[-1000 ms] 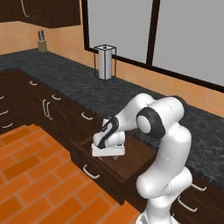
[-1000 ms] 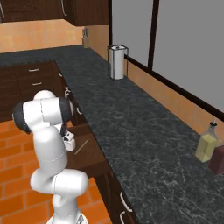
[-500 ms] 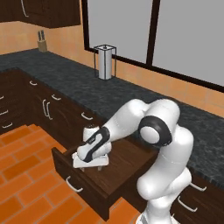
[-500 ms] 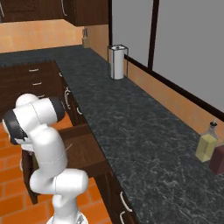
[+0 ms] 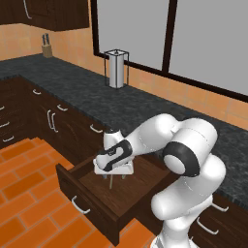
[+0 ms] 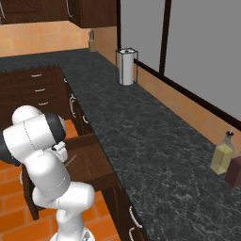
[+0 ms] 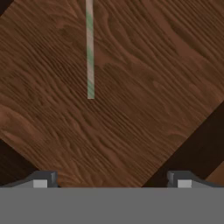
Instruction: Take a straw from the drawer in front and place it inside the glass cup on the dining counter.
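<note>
A white robot arm reaches down into the drawer [image 5: 111, 193], which stands pulled out from the dark cabinets at the lower centre of the left base view, its silver bow handle facing the orange floor. The gripper [image 5: 114, 178] hangs just above the drawer's wooden bottom with its jaws spread wide and nothing between them — in the hand view the two fingertips [image 7: 41, 179] sit far apart at the bottom corners of the frame. The straw [image 7: 89, 48], a thin pale stick with faint green bands, lies flat on the drawer floor in the upper left of the hand view, running off the top edge; its near end stops well above the fingertips, so the claw is not yet over it. In the right base view the straw [image 6: 71, 161] shows as a pale sliver beside the arm. By the look of it, the opening step is done. Left to do — line up over the straw, close on it, lift it and carry it to the glass.
</note>
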Tool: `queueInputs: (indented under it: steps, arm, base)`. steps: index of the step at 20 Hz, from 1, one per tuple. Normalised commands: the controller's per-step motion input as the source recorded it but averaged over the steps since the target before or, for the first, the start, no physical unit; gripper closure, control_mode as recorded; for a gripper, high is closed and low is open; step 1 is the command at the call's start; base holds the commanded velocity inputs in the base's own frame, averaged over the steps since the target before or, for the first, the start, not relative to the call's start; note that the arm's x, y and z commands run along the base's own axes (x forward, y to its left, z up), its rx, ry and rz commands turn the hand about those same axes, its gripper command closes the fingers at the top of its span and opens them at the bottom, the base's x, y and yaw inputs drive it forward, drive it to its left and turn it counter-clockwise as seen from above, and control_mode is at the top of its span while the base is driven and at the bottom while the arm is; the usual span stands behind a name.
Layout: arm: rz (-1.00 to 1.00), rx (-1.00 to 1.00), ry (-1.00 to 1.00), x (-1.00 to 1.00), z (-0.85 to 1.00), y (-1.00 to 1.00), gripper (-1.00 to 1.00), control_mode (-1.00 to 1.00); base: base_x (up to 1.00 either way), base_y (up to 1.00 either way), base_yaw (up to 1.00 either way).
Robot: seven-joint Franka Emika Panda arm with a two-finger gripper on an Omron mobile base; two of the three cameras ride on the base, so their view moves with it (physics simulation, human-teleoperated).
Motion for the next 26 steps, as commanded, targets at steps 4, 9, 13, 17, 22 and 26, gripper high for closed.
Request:
queueInputs:
  steps: [4, 9, 13, 17, 22, 26]
  arm:
    - [-0.09, 0.0, 0.0, 0.64, -0.02, -0.22, -1.0, -1.0]
    - [-0.06, -0.01, 0.0, 0.66, -0.16, 0.0, -1.0, -1.0]
    - [-0.05, -0.05, 0.0, 0.39, -0.46, 0.0, -1.0, -1.0]
    - [-0.05, -0.06, 0.0, 0.34, -0.47, 0.0, -1.0, -1.0]
    - [-0.03, 0.0, 0.0, 0.45, -0.25, 0.0, -1.0, -1.0]
    - [0.0, 0.0, 0.0, 0.34, -0.29, 0.0, -1.0, -1.0]
  base:
    - [0.0, 0.0, 0.0]
    - [0.0, 0.0, 0.0]
    - [0.0, 0.0, 0.0]
    - [0.0, 0.0, 0.0]
    - [0.0, 0.0, 0.0]
    - [0.0, 0.0, 0.0]
